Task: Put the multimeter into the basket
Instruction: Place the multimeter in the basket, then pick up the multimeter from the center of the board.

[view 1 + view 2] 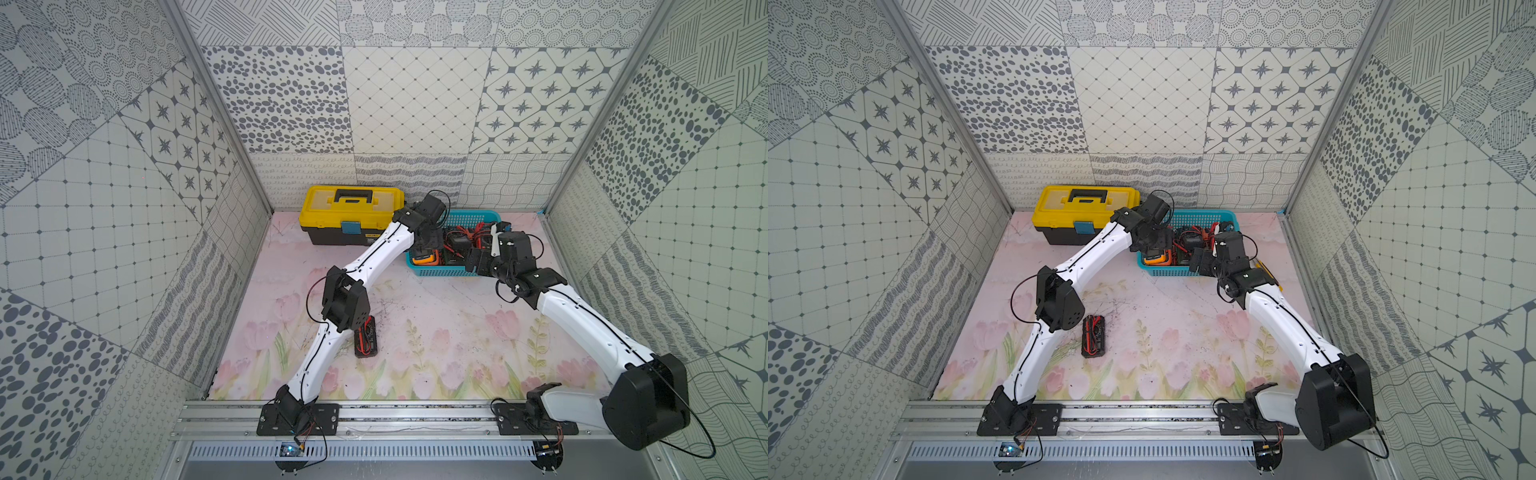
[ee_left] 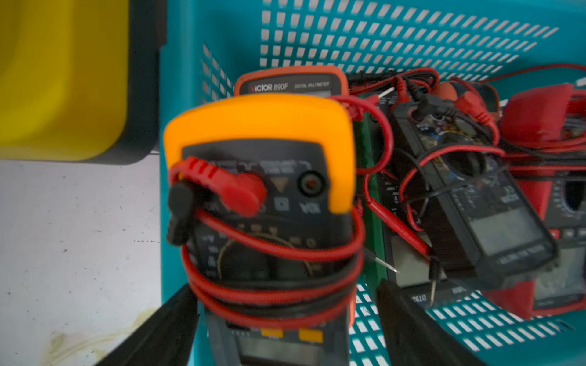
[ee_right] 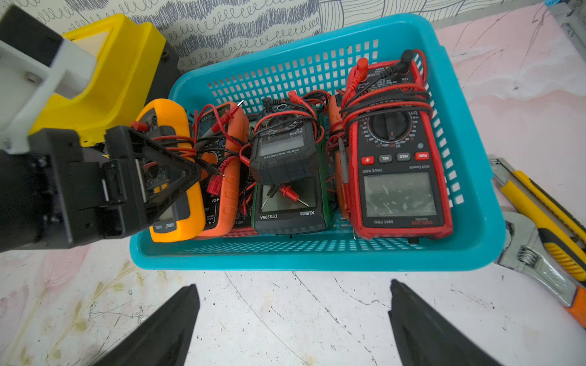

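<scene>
The orange-yellow multimeter (image 2: 260, 126) lies inside the turquoise basket (image 3: 317, 253), at its 8 o'clock corner (red leads (image 2: 253, 244) wound round it), beside other multimeters (image 3: 399, 142). The left gripper (image 2: 285, 286) straddles it, jaws released. The right gripper (image 3: 293, 285) hangs spread and empty at the basket's 5 o'clock.

tabletop (image 1: 436, 324): pale, tulip-printed, scuffed.
basket (image 3: 317, 258): under the left end effector (image 2: 287, 285), just ahead of the right end effector (image 3: 293, 283).
toolbox (image 1: 353, 208): left of the left end effector, beside the basket.
loose multimeter (image 1: 366, 337): lying flat, well behind the left end effector.
wrench (image 3: 536, 256), utility knife (image 3: 539, 202): right of the right end effector, just beside the basket.
</scene>
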### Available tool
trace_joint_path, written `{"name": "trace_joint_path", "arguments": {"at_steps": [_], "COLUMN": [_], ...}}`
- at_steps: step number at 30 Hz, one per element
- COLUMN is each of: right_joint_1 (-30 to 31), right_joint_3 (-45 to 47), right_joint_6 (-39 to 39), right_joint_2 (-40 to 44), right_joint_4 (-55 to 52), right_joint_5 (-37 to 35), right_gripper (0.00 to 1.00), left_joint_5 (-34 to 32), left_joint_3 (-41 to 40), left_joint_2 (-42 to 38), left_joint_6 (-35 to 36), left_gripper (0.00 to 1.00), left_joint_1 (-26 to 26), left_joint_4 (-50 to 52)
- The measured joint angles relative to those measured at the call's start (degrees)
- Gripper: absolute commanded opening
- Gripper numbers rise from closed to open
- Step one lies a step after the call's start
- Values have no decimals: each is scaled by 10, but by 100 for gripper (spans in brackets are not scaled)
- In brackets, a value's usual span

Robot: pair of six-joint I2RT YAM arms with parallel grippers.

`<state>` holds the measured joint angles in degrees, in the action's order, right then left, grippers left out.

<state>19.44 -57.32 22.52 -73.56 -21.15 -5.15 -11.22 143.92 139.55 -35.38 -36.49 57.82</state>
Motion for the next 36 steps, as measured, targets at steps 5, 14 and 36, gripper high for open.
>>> {"name": "trace_joint_path", "arguments": {"at_steps": [5, 14, 36], "right_joint_1": [3, 48, 381], "right_joint_3": [0, -30, -150], "right_joint_6": [0, -5, 96], "right_joint_2": [0, 0, -196], "right_joint_4": [0, -25, -53], "right_joint_5": [0, -34, -58], "right_gripper": [98, 98, 98], "left_joint_5": [2, 0, -73], "left_joint_3": [-11, -76, -835], "left_joint_2": [-30, -104, -676], "left_joint_6": [9, 14, -81], "left_gripper": [99, 99, 99], "left_joint_1": [-1, -2, 238], "left_joint_4": [-5, -19, -201]}}
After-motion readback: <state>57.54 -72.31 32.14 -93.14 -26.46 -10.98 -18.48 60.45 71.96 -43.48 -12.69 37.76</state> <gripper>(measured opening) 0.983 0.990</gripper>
